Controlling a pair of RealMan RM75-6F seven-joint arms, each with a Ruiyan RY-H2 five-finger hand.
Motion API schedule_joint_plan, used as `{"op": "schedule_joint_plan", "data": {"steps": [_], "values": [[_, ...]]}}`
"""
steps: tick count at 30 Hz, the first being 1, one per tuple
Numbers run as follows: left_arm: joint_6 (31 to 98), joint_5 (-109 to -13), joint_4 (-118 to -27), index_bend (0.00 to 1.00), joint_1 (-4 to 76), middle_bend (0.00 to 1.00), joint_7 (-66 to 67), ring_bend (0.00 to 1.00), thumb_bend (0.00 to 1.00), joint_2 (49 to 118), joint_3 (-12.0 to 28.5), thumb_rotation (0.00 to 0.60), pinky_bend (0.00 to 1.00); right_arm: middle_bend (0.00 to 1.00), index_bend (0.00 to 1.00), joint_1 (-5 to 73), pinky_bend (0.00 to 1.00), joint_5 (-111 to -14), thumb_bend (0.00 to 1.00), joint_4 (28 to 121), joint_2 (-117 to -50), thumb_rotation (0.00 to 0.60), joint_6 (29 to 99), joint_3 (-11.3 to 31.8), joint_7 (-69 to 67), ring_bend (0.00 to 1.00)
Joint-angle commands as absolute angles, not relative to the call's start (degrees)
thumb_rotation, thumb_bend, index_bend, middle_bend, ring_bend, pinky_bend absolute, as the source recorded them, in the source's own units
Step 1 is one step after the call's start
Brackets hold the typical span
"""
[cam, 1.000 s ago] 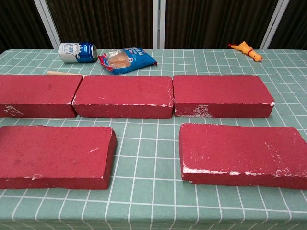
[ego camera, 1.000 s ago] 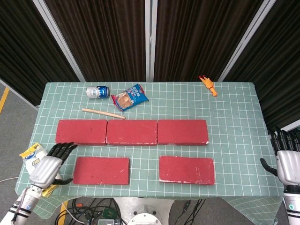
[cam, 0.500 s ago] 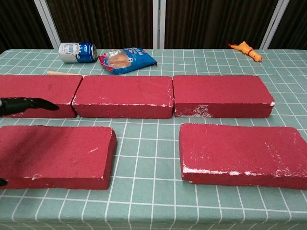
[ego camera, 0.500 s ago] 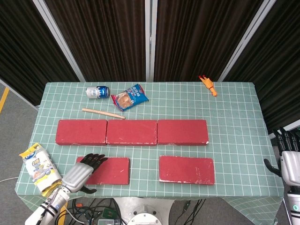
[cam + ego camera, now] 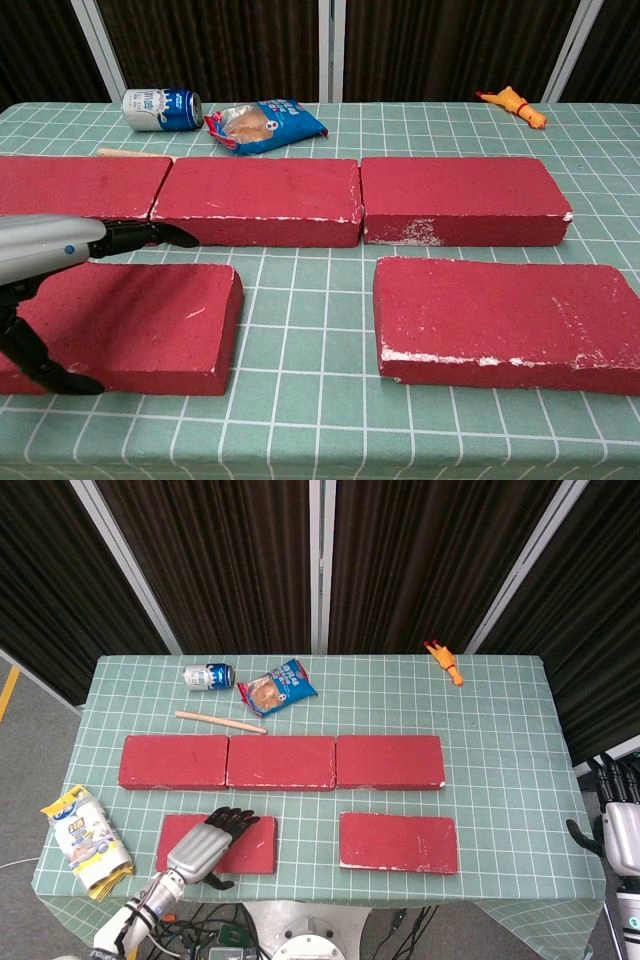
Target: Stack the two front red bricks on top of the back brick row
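Note:
Three red bricks form the back row [image 5: 281,762] [image 5: 258,200] across the middle of the green gridded table [image 5: 500,730]. Two more red bricks lie nearer me. Over the front left brick [image 5: 255,846] [image 5: 150,320] is my left hand [image 5: 205,845] [image 5: 50,250], its fingers [image 5: 140,236] stretched out above the top face and its thumb down by the near edge, gripping nothing. The front right brick [image 5: 398,841] [image 5: 510,315] lies untouched. My right hand [image 5: 620,835] stays off the table's right edge, fingers apart and empty, seen only in the head view.
A blue drink can [image 5: 209,676] [image 5: 160,109], a snack bag [image 5: 276,688] [image 5: 265,123] and a wooden stick [image 5: 220,722] lie behind the back row on the left. An orange toy chicken [image 5: 443,662] [image 5: 512,104] lies at the back right. A yellow-white packet [image 5: 85,840] sits at the left front corner.
My left hand has swung in from the table's left front corner to above the front left brick. My right hand has drifted slightly right.

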State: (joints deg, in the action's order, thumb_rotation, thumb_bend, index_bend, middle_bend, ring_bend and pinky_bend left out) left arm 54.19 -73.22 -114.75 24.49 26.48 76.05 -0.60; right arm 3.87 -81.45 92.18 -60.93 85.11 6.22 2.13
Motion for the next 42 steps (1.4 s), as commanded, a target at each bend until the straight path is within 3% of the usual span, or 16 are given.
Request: {"op": "schedule_joint_plan", "data": {"steps": [1, 22, 33, 42], "values": [[53.63, -70.54, -114.08, 0.04, 25.77, 0.04, 27.88, 0.0, 0.0, 77.19, -0.14, 0.6, 0.0, 0.0, 0.0, 3.84, 0.0, -81.23, 0.17, 91.91, -61.0, 0.6, 85.03, 6.31, 1.83, 0.0], [55.04, -57.8, -111.36, 0.03, 30.42, 0.04, 31.83, 0.0, 0.0, 80.18, -0.42, 0.6, 0.0, 0.0, 0.0, 3.81, 0.0, -80.29, 0.18, 89.99, -61.45, 0.6, 84.2, 6.51, 0.09, 0.0], [57.05, -58.26, -111.05, 0.03, 31.17, 0.17, 32.05, 0.0, 0.0, 80.56, -1.91, 0.6, 0.0, 0.0, 0.0, 3.92, 0.0, -79.38, 0.18, 90.12, -61.74, 0.6, 83.56, 6.68, 0.57, 0.0], [59.45, -58.16, -113.97, 0.05, 31.8, 0.2, 34.45, 0.0, 0.07, 79.54, -2.71, 0.6, 0.0, 0.0, 0.0, 3.69, 0.0, -78.77, 0.18, 90.44, -61.43, 0.6, 83.61, 6.85, 0.77, 0.0]]}}
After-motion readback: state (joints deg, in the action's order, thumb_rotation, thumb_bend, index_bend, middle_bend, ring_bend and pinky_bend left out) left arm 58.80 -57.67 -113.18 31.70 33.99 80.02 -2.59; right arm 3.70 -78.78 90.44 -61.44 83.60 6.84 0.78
